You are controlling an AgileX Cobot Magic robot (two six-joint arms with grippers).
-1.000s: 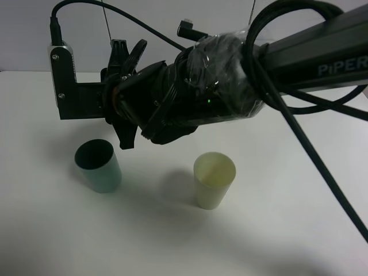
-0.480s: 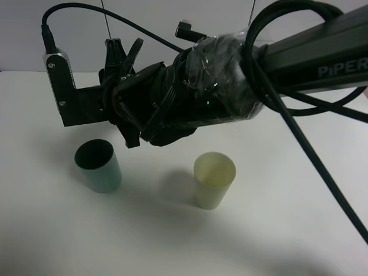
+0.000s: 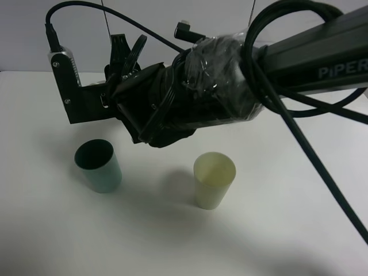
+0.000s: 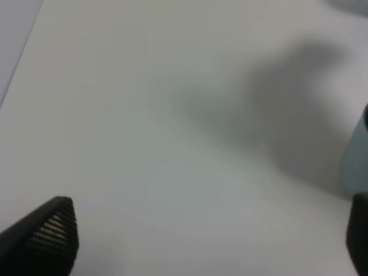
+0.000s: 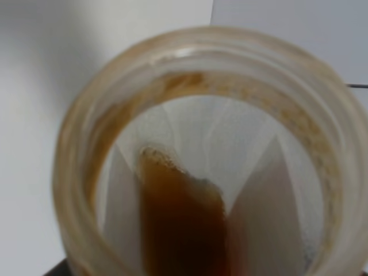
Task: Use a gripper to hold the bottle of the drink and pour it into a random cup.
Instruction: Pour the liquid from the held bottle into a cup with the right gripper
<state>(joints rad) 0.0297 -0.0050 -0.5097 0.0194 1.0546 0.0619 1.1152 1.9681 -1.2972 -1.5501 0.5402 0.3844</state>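
In the right wrist view the bottle's (image 5: 190, 52) open mouth fills the picture, and the brown drink (image 5: 181, 224) lies along one inner wall. My right gripper (image 3: 126, 57), at the end of the black film-wrapped arm, hangs high above the table, just above and right of the teal cup (image 3: 98, 165). It is shut on the bottle, which the arm hides in the exterior high view. The cup stands upright and looks dark inside. My left gripper (image 4: 208, 233) is open low over bare table, with the cup's wall (image 4: 357, 155) at the picture's edge.
A pale yellow-green tumbler (image 3: 214, 180) stands upright to the right of the teal cup. The white table (image 3: 276, 230) spreads around both. Black cables (image 3: 305, 144) hang from the right arm across the right side of the exterior high view.
My right wrist has risen a little and rolled slightly, so its camera bracket now tilts more. Both tumblers stand where they were.
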